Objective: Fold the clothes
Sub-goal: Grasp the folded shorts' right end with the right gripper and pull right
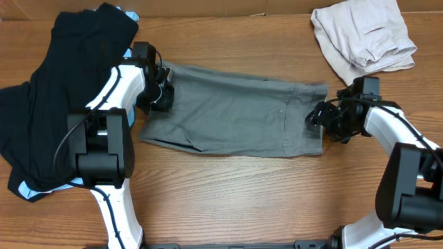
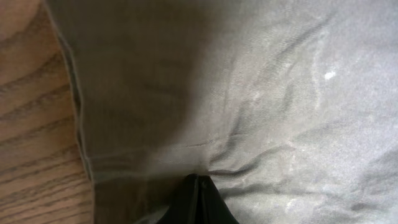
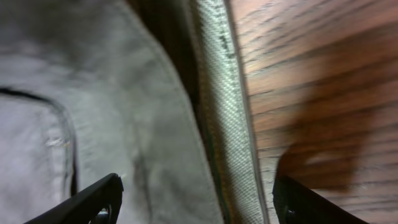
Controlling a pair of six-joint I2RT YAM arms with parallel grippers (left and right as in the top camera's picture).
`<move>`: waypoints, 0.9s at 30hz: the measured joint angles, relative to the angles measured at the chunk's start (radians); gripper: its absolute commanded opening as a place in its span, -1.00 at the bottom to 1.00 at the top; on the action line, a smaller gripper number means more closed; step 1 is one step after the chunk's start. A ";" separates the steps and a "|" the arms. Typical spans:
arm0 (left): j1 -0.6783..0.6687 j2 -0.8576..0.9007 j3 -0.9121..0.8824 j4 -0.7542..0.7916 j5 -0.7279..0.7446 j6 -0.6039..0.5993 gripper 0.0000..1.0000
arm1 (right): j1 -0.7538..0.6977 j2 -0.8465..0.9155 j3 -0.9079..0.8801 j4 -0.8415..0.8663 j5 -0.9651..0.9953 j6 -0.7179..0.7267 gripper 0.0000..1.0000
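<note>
Your grey garment (image 1: 235,111) lay flat in the middle of the table (image 1: 228,200); its long axis ran left to right across the overhead frame, the right end sitting slightly lower than the left; the waistband (image 3: 227,112) formed the right end, with a pocket seam just inside it, and the opposite end pointed to frame left.

Your left gripper (image 1: 164,91) sat about midway along the left end of the garment; in the left wrist view its fingers (image 2: 199,202) were pressed together with no gap showing, and creases in the cloth fanned out from their tip, so it was clamped on a pinch of the grey garment; the garment's left hem ran down the left side of that view, with bare wood beside it.

Your right gripper (image 1: 320,115) was at the right end, over the waistband edge; in the right wrist view its fingers (image 3: 93,200) were spread wide, one over the grey cloth at lower left and the other over bare wood at lower right, with the waistband running between them; nothing was gripped, and you could not tell from these views whether the fingertips touched the cloth.

A pile of black clothes (image 1: 62,76) lay at the left of the overhead frame, beside your left arm and just clear of the grey garment; a beige garment (image 1: 363,34) lay crumpled at upper right, slightly apart from it.
</note>
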 measured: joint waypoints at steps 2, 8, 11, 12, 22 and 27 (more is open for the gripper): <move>0.000 0.000 0.000 0.001 0.002 -0.008 -0.92 | 0.026 0.000 -0.003 0.011 0.053 0.023 0.55; 0.000 -0.001 -0.002 0.003 0.002 -0.017 -0.92 | 0.080 0.000 -0.022 0.068 0.118 0.072 0.37; 0.000 -0.001 -0.002 0.003 0.002 -0.020 -0.91 | 0.081 -0.002 -0.034 0.085 0.130 0.100 0.19; 0.000 -0.002 -0.003 0.003 0.002 -0.020 -0.91 | 0.081 -0.004 -0.039 0.090 0.134 0.110 0.11; 0.000 -0.002 -0.003 0.003 0.002 -0.027 -0.92 | 0.066 -0.008 -0.063 0.090 0.135 0.190 -0.91; 0.000 -0.002 -0.003 0.002 0.003 -0.044 -0.92 | -0.014 -0.005 -0.065 0.061 0.020 0.178 -0.92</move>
